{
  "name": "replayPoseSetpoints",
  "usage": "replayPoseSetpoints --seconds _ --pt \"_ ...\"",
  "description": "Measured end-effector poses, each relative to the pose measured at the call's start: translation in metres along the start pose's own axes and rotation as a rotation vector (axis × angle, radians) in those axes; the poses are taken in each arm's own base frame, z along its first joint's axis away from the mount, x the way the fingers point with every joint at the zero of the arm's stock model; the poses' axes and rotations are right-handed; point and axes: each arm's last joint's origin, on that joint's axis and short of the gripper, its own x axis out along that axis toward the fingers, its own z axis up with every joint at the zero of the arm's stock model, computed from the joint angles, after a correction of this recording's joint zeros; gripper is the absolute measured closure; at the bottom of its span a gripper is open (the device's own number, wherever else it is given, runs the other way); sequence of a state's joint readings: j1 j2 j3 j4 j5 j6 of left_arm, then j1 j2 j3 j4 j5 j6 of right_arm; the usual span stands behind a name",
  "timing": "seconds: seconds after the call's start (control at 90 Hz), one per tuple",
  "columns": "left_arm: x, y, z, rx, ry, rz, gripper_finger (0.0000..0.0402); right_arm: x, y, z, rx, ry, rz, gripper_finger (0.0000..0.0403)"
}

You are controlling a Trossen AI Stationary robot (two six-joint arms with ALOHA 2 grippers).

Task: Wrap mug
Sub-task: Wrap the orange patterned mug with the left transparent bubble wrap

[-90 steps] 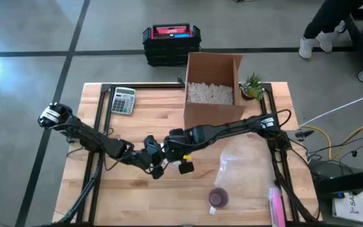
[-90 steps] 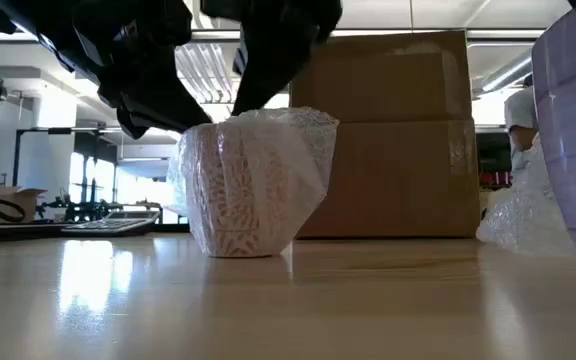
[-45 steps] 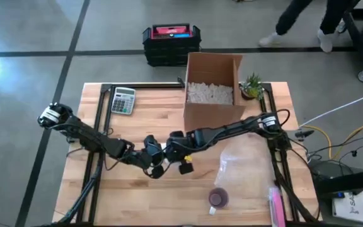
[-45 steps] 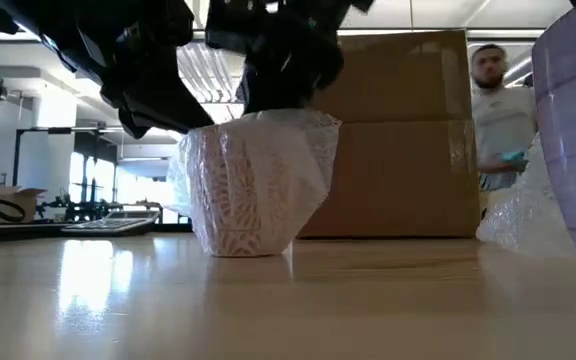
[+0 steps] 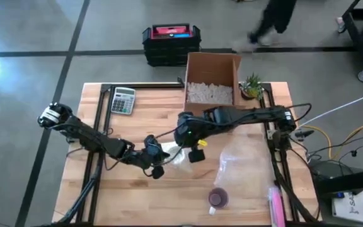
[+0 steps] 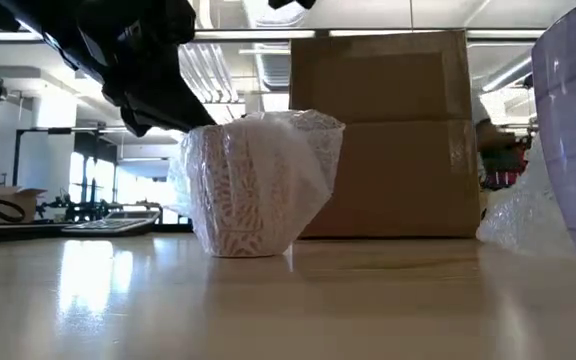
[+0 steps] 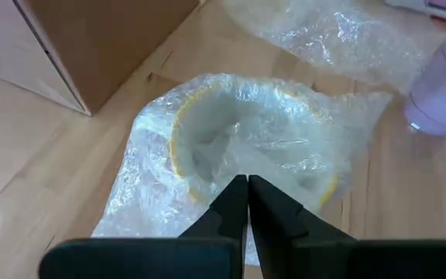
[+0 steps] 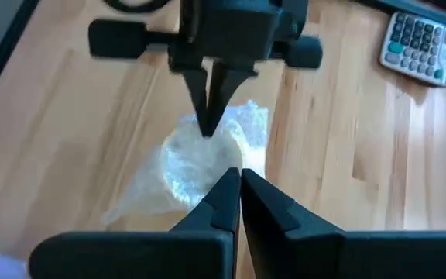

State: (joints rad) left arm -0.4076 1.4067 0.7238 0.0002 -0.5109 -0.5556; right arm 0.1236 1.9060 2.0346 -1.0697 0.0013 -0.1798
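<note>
Mug (image 6: 253, 180): standing on the desk (image 5: 137, 189), bubble wrap (image 7: 231, 155) already covering it.
Left claw (image 5: 161, 159): fingers closed, pinching wrap at the rim.
Right claw (image 5: 191, 148): closed, empty, hovering at the mug's two o'clock.
Remaining: probably securing the wrap.

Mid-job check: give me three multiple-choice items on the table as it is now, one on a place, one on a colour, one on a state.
1. The calculator lies:
A) on the left arm's side of the cardboard box
B) inside it
C) under the mug

2. The unwrapped cup is:
A) green
B) purple
C) red

3. The right gripper is:
A) wide open
B) shut on the cup
C) shut, empty

Answers:
1. A, it sits on bare wood beside the box.
2. B, it looks lilac in the high and low views.
3. C, its fingers meet above the wrapped mug.
</note>
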Motion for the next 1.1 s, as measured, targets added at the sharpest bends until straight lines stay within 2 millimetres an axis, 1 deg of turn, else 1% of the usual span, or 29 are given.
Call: replayPoseSetpoints --seconds 0.089,0.167,0.244,0.356,0.422,0.511,0.656,0.733,0.789,0.833,0.933,1.011,1.1 --pt "0.000 0.000 0.000 -0.002 0.001 -0.006 0.0402 0.014 0.001 -0.004 -0.003 0.017 0.004 0.0403" --pt "-0.002 0.000 0.002 -0.009 -0.006 -0.012 0.0401 0.023 -0.001 -0.002 -0.004 -0.034 -0.007 0.0403" --pt "-0.005 0.000 0.004 -0.016 -0.017 -0.019 0.0401 0.034 -0.003 -0.005 -0.009 -0.057 -0.015 0.0403" --pt "-0.009 0.000 0.008 -0.024 -0.033 -0.029 0.0402 0.052 -0.004 -0.018 -0.001 -0.007 -0.009 0.0403" --pt "-0.011 0.001 0.009 -0.026 -0.037 -0.032 0.0402 0.058 -0.004 -0.026 0.010 0.021 -0.006 0.0403" --pt "-0.014 0.001 0.012 -0.017 -0.047 -0.038 0.0402 0.051 -0.003 -0.031 0.022 0.024 -0.005 0.0403" --pt "-0.031 0.004 0.024 -0.029 -0.088 -0.093 0.0402 0.026 -0.001 -0.030 0.019 -0.019 0.021 0.0403" --pt "-0.043 0.008 0.029 -0.021 -0.094 -0.136 0.0402 0.020 0.001 -0.027 0.010 -0.075 0.086 0.0403" --pt "-0.054 0.011 0.034 -0.028 -0.099 -0.169 0.0402 0.022 0.004 -0.027 0.004 -0.097 0.129 0.0403" --pt "-0.062 0.014 0.036 -0.030 -0.098 -0.192 0.0402 0.027 0.008 -0.027 -0.003 -0.111 0.147 0.0403" --pt "-0.076 0.021 0.038 -0.037 -0.090 -0.208 0.0402 0.048 0.017 -0.036 -0.031 -0.082 0.162 0.0403" --pt "-0.082 0.027 0.036 -0.057 -0.058 -0.192 0.0399 0.066 0.025 -0.041 -0.045 -0.091 0.163 0.0403" --pt "-0.085 0.032 0.032 -0.087 -0.017 -0.167 0.0389 0.078 0.032 -0.042 -0.060 -0.101 0.168 0.0403"
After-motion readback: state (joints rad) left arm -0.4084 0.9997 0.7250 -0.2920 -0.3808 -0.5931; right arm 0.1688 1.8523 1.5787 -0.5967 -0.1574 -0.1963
